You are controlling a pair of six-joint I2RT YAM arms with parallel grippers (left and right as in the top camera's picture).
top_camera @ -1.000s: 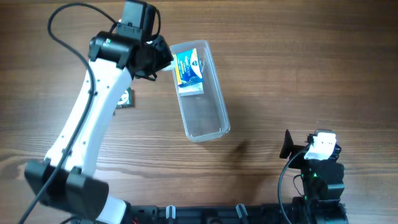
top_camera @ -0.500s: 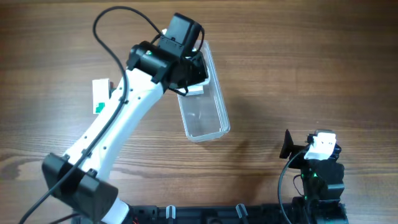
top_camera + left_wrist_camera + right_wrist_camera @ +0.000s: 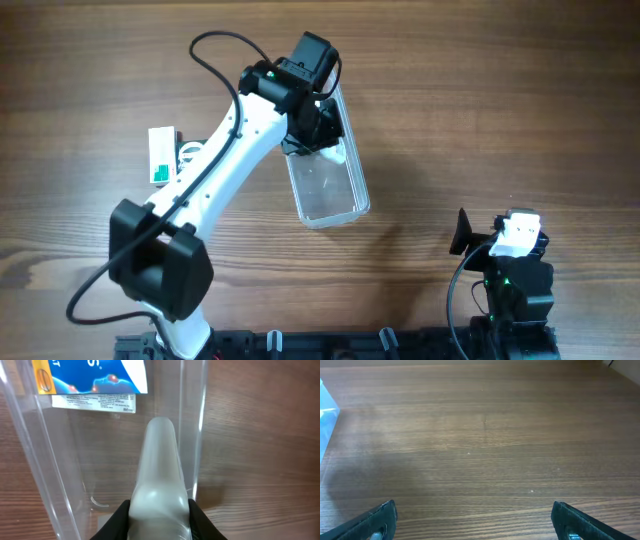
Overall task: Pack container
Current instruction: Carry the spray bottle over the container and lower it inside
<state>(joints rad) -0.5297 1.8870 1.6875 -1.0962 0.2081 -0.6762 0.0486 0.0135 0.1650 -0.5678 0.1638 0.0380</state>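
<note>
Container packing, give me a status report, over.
Left hand shut, over the container. Right hand open, well apart from it. Blue-and-white box inside, at one end. White-and-green box outside, on the table.

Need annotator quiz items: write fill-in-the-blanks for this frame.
1. The left gripper is above the container, which is made of ___ plastic.
2. The packet lies ___ the container.
3. The right gripper has its jaws ___.
4. The white-and-green box sits on the ___.
Missing: clear; inside; open; table.
</note>
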